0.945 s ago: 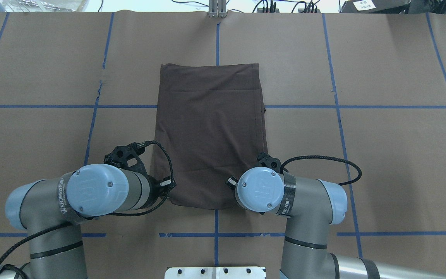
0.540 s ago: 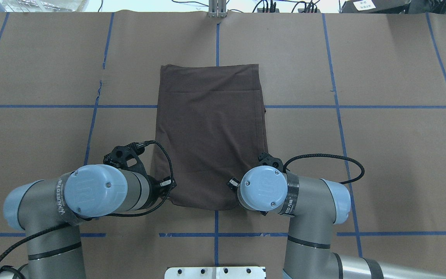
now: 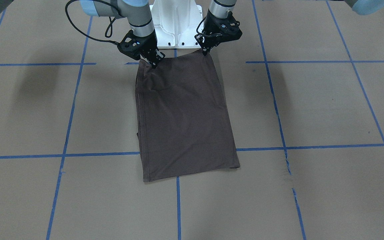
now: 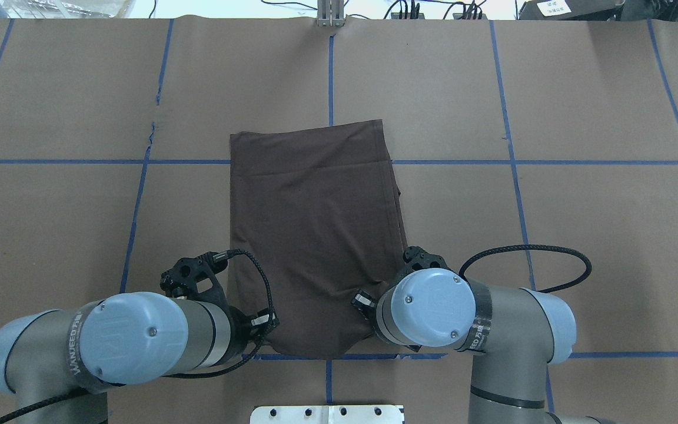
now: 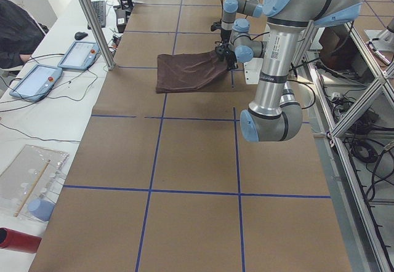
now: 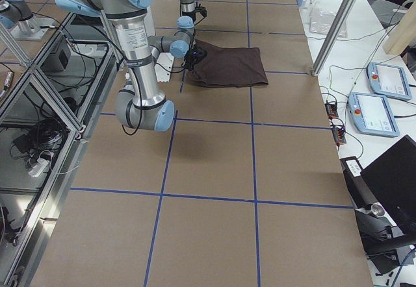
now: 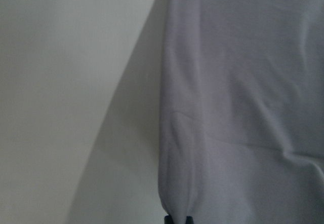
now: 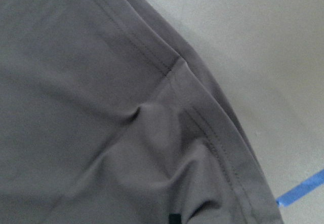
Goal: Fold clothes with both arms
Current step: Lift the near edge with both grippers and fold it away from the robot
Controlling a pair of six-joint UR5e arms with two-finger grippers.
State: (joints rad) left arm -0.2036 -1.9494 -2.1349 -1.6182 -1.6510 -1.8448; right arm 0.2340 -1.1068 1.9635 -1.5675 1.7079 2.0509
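Left gripper [image 3: 206, 50] and right gripper [image 3: 153, 62] each stood pinched shut on a corner of the dark brown T-shirt [image 3: 185, 120], at its end nearest the white pedestal [image 3: 177, 20]. The left one held the left corner and the right one the right, and both wrist views showed cloth drawn up into the fingertips. The garment lay at the middle of the paper-covered table [image 3: 312, 106], across the blue tape lines [image 3: 95, 154], with its far end flat. The lengthwise folds looked done: no sleeves stuck out, the shape was a narrow rectangle, and stacked edges showed along its right side. What remained, I judged, was the crosswise fold, carrying the held end over to the far end and letting go. Counted: one T-shirt, two arms, namely the left arm [image 4: 133, 338] and the right arm [image 4: 492, 324], and two grippers.
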